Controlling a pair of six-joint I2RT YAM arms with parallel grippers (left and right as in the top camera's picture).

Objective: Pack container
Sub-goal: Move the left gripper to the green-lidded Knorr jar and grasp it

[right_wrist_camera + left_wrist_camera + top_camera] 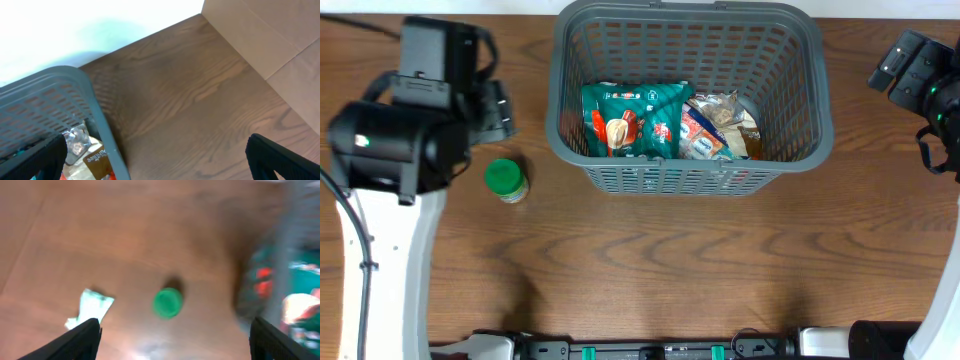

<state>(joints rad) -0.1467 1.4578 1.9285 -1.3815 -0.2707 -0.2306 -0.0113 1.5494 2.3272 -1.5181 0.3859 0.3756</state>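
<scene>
At the far left of the table (650, 270), the left gripper (175, 337) hangs above the wood with its two fingers (82, 337) spread wide, nothing between them and nothing touching them; its wrist view is blurred. Below it lie a crumpled pale wrapper (92, 307) and, just beside it but apart, a green-lidded jar (167, 302) standing upright. From overhead the jar sits next to the dark housing of the left arm (410, 120), with a strip of bare wood between it and the basket (680, 180). That basket stands at the far middle of the table, its far rim close to the table's far edge. On its floor, toward the near wall, lie a teal snack packet (632, 118) on the left and a clear packet (720, 125) touching it on the right. At the far right, the right gripper (157, 160) is held above the wood just beside the basket's corner, its fingers (35, 160) wide apart, gripping and touching nothing. Brown wood grain runs open across the whole near half of the table and on both sides of the basket. In the right wrist view a tan panel (270, 40) meets the wood along a straight edge, and a white surface lies beyond the table's edge.
</scene>
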